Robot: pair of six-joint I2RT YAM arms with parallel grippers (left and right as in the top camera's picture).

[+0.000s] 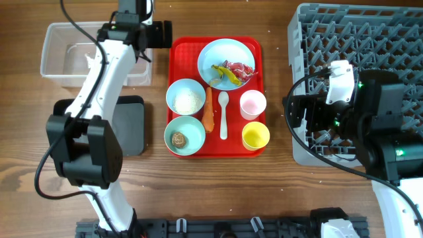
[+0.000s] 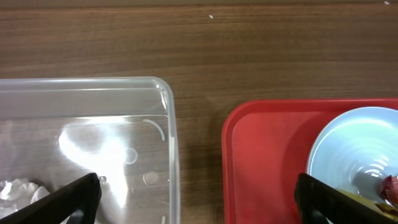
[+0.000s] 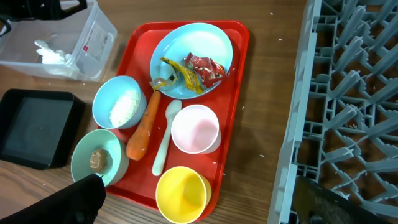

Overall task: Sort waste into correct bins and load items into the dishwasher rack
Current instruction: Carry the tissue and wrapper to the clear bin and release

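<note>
Clear tub (image 2: 170, 143): tissue (image 2: 17, 190) cut off | left claw (image 2: 199, 193): only tips visible

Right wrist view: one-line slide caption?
Red tray holds candy wrappers on the plate, carrot, spoon, pink cup and yellow cup, beside the grey rack; tissue in the clear tub.

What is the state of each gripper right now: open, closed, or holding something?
Left gripper: open, jaws wide apart, holding nothing.
Right gripper: open, jaws wide apart, holding nothing.
</note>
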